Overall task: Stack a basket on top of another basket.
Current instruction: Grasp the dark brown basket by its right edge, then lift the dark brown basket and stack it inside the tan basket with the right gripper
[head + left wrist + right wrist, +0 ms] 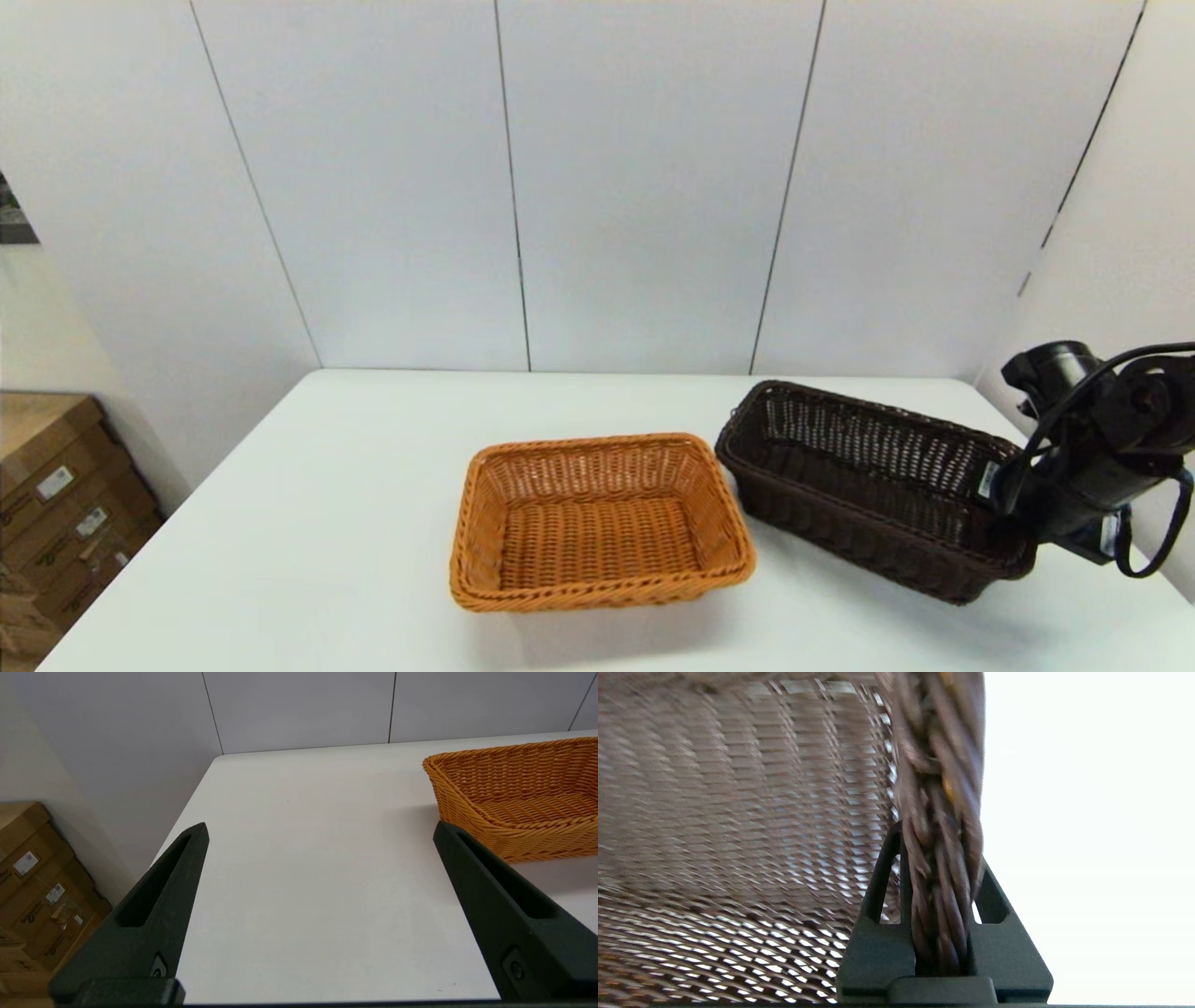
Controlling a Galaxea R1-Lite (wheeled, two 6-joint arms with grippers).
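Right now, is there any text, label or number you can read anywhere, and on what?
Nothing can be read.
White tag on the dark brown basket, by the right gripper: print too small.
White labels and print on the cardboard boxes: too blurred.
Orange basket: none.

Pale panelled wall (644, 187), cardboard boxes (56, 504)

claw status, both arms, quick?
Left claw: open, empty, over bare table beside the orange basket.
Right claw: closed on the rim of the dark brown basket, at its right end.
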